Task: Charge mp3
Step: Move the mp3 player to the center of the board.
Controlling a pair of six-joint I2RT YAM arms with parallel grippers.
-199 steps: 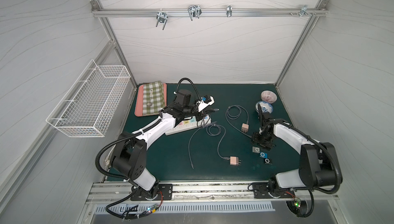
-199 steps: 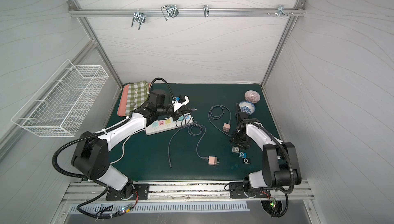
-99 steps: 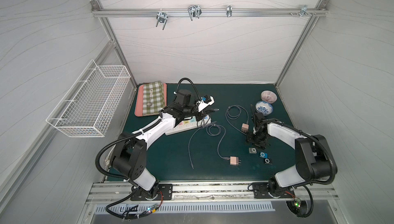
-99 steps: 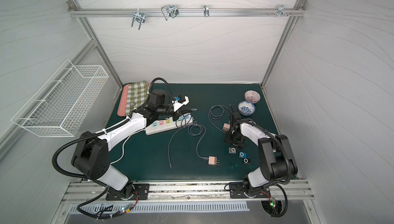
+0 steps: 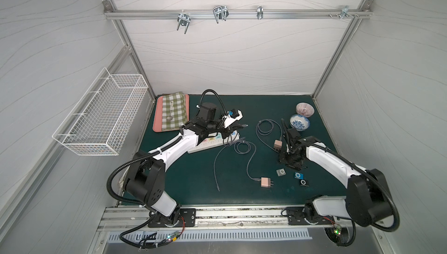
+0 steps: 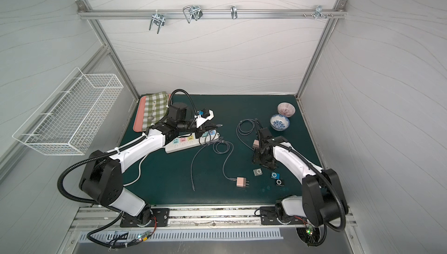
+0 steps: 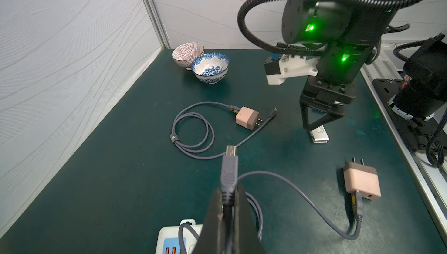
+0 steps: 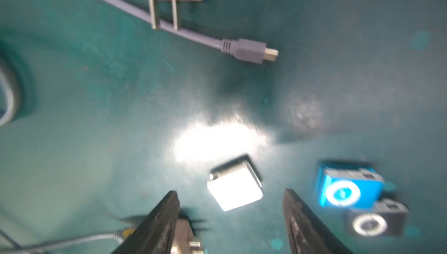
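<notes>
Right gripper (image 8: 229,192) above the silver mp3 (image 8: 234,187), plug (image 7: 229,165) in the left gripper (image 7: 228,192)
Your right jaws stand wide and empty; the silver mp3 lies flat on the mat (image 8: 96,95), just ahead of their gap and slightly skewed to them, with the blue mp3 (image 8: 348,187) just beside. Your left jaws, nearly closed, are clamped on the plug

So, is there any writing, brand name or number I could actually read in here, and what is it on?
No text here reads clearly.
Cable strap: a small pale mark, too small to read.
Spoon: dark print on the handle, too small to read.
Blue mp3 player: a ring of button signs, blurred.
Power strip: coloured socket patches, no legible lettering.
</notes>
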